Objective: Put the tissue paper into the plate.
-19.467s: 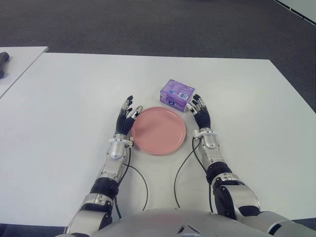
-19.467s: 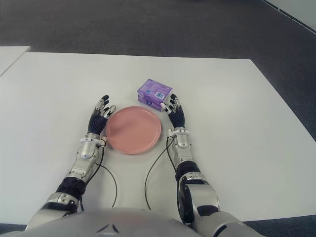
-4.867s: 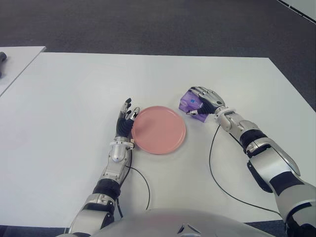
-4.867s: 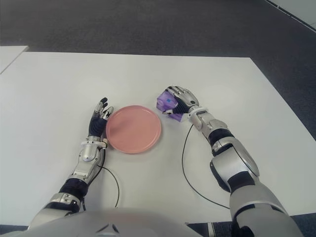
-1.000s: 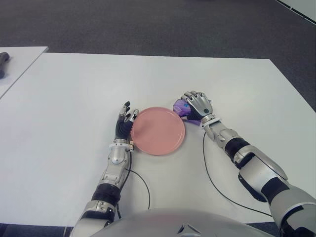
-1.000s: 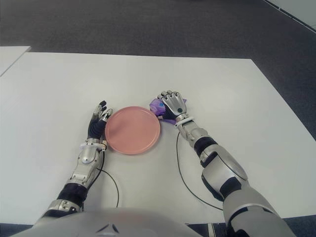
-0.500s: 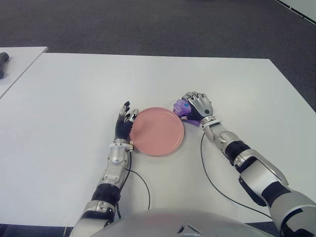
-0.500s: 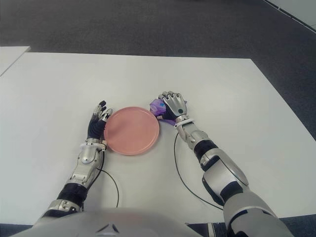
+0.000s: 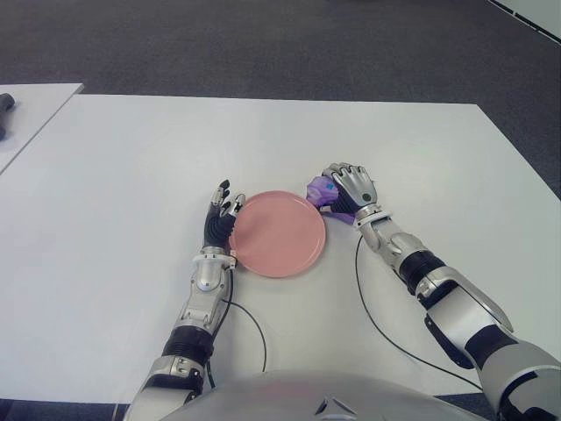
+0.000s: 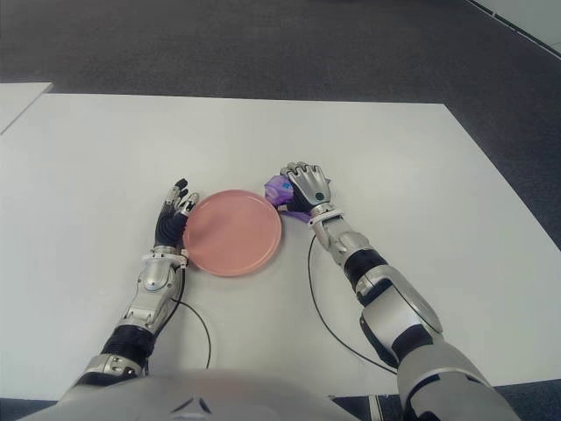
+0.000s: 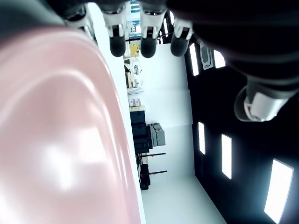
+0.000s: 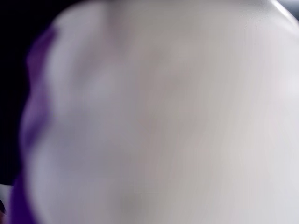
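Observation:
The pink plate (image 9: 279,234) lies on the white table (image 9: 131,175) in front of me. A purple tissue pack (image 9: 321,190) sits at the plate's far right rim, mostly covered by my right hand (image 9: 351,186), whose fingers are curled over it. The right wrist view is filled mostly by a blurred whitish surface, with purple at the left edge. My left hand (image 9: 220,216) shows at the plate's left rim, fingers straight and holding nothing; the left wrist view shows the plate (image 11: 56,140) right beside those fingers (image 11: 148,44).
A second white table (image 9: 26,114) stands at the far left with a dark object (image 9: 5,103) on it. Dark carpet (image 9: 263,44) lies beyond the table's far edge. Black cables (image 9: 368,307) trail from both wrists toward my body.
Over the last second my right hand with the tissue pack has kept still beside the plate rim. The left hand has stayed in place.

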